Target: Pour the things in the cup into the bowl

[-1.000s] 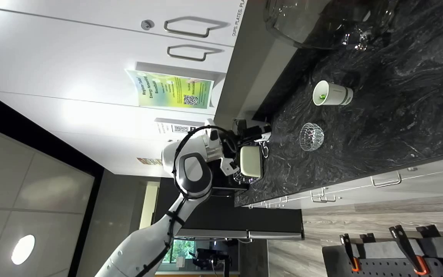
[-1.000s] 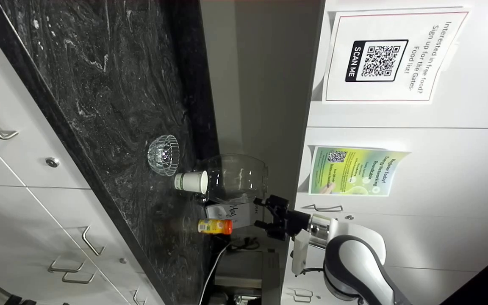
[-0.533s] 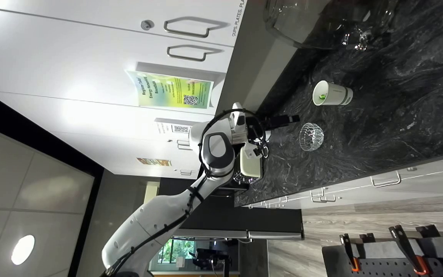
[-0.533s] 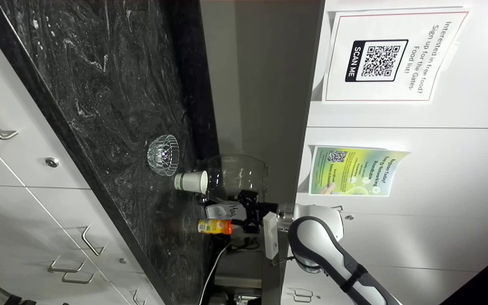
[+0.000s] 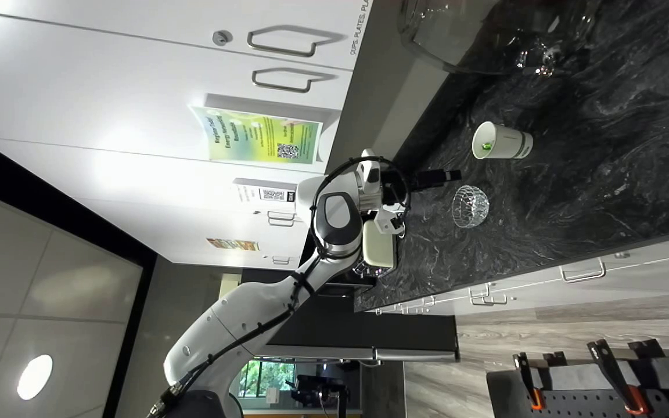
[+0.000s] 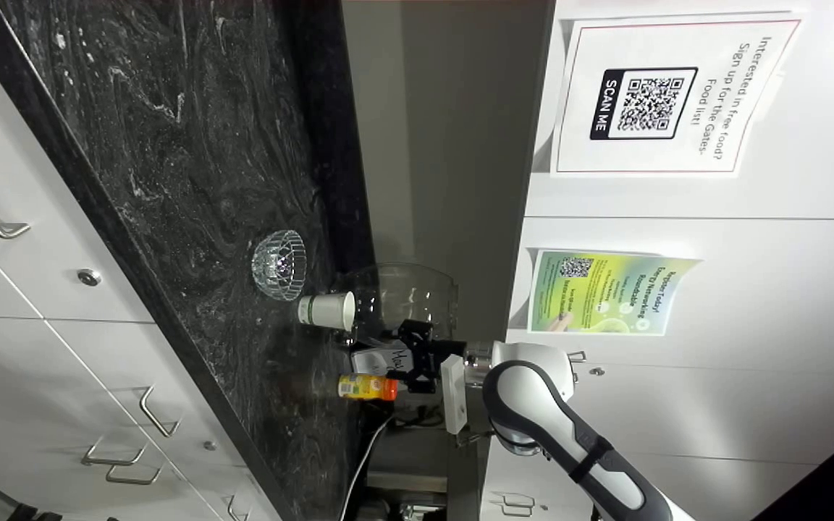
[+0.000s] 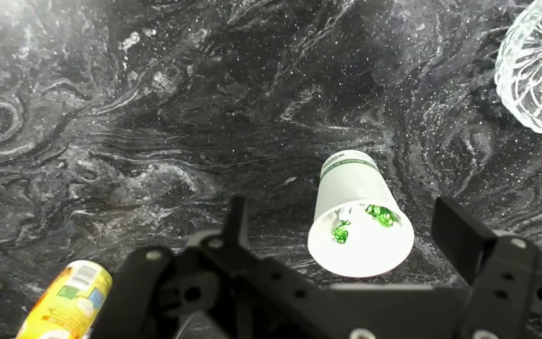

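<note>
Jaws wide apart, the gripper [image 7: 344, 216] hangs over the dark, pale-veined counter [image 7: 158, 117]; in the wrist view its two black fingers [image 7: 459, 233] show on either side of the white cup [image 7: 352, 183], with a gap at each. The cup stands upright on the counter, a green band running round it near the base. Glittering green pieces [image 7: 380, 215] lie inside, two clumps showing through the open mouth. Near the cup but apart from it, the clear patterned glass bowl [image 5: 471, 206] sits upright in both exterior views; the wrist view cuts off part of it. Farther out, a yellow bottle [image 6: 363, 387] with an orange-red cap stands upright. In an exterior view one of the fingers overlaps that cap, and whether they touch cannot be told. Beside the bottle shows a handwritten card [image 6: 371, 360], partly hidden by the gripper, and a large clear glass vessel [image 6: 402, 289] stands behind the cup. On the white cabinet doors [image 6: 786, 289] are a yellow-green poster [image 6: 605, 293] and a sheet [image 6: 641, 155] with a QR code.
</note>
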You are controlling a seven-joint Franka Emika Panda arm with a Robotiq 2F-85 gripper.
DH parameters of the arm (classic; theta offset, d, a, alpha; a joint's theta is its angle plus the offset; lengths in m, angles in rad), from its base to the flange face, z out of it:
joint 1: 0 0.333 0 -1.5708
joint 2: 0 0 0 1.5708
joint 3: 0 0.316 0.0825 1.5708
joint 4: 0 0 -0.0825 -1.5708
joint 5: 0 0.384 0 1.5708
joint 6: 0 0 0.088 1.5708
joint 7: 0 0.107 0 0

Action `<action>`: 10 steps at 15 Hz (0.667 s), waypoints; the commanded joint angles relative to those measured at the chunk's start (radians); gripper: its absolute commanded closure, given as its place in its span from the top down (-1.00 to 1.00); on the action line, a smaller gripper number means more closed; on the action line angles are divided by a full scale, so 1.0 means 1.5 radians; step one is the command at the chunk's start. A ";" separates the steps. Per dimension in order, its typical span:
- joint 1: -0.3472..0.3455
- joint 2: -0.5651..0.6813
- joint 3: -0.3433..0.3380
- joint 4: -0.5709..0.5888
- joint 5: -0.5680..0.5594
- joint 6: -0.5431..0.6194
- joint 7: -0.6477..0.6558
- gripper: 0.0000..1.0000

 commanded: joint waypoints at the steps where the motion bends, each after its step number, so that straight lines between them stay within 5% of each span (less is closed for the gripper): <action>1: 0.018 0.020 -0.029 0.020 0.023 0.033 -0.008 1.00; 10: 0.044 0.103 -0.085 0.052 -0.029 0.160 0.044 1.00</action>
